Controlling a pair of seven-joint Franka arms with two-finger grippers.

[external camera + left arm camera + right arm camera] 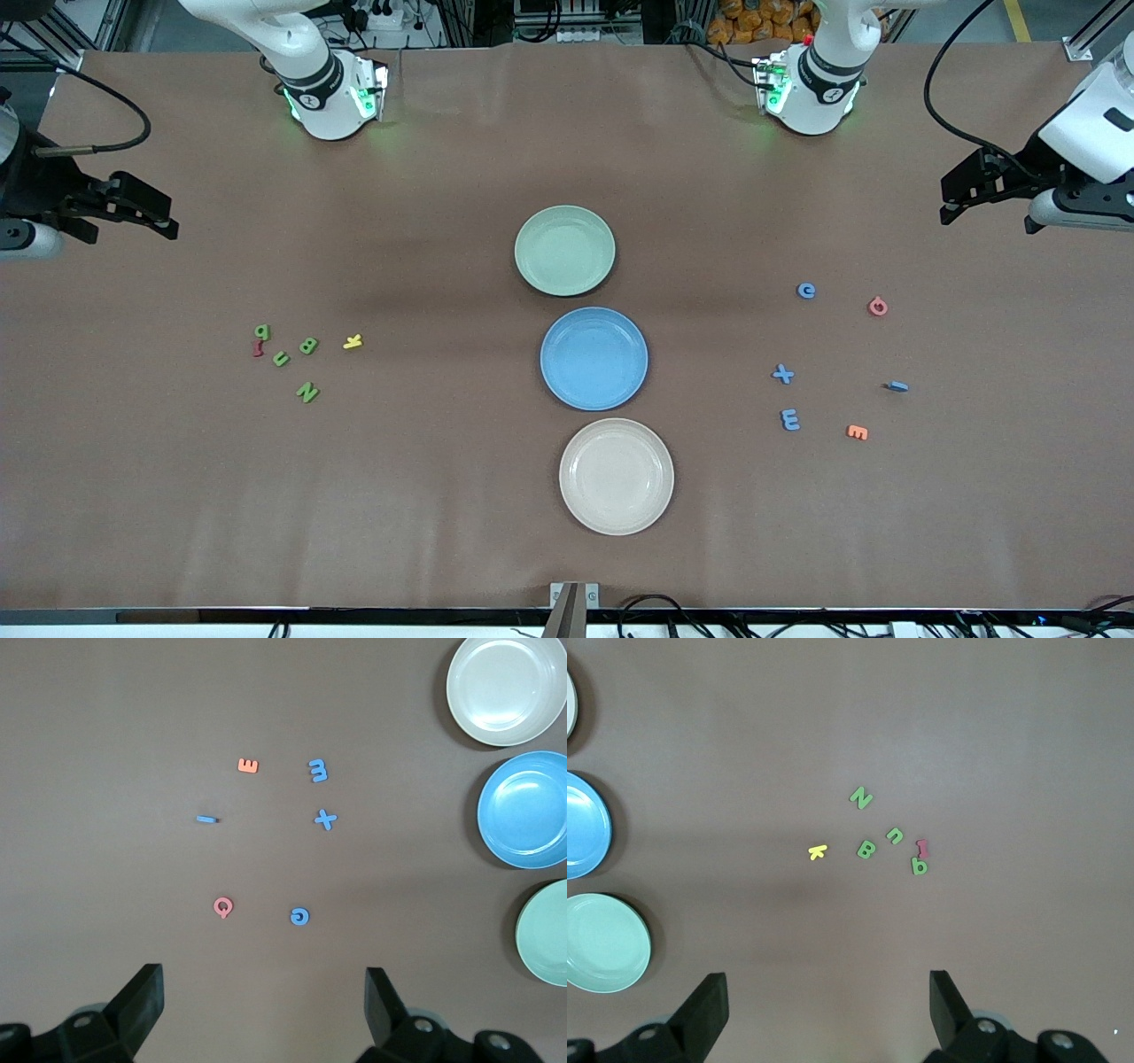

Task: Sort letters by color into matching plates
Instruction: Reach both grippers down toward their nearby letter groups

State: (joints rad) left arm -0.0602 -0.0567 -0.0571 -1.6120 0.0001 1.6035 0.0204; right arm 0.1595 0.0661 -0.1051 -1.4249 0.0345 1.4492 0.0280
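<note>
Left claw (pixel 961 190) raised over the bare bench (pixel 443 532) at the left arm's end, fingers (pixel 142 1001) spread wide apart, nothing between them. Arm bent out from its base to the bench edge, wrist turned inward toward the blue letters. Waiting.

Right claw (pixel 155 213) raised over the bench at the right arm's end, fingers (pixel 704 1005) likewise wide apart and empty. Arm folded out to the edge, wrist aimed in toward the green letters. Waiting too.

Down the middle, three plates in a row: mint green plate (pixel 564 250) farthest from the front camera, blue plate (pixel 594 358) next, beige plate (pixel 616 476) nearest. All three empty.

Toward the left arm's end, four blue letters lying loose and apart: blue C (pixel 805 290), blue X (pixel 783 374), blue E (pixel 789 419), blue I (pixel 897 385). Among them a red Q (pixel 877 306) and an orange E (pixel 857 431).

Toward the right arm's end, four green letters in a tight cluster: green b (pixel 262 331), green U (pixel 281 358), green B (pixel 308 345), green N (pixel 307 391). Red piece (pixel 257 348) touching the green b; yellow K (pixel 353 341) just beside the green B.
</note>
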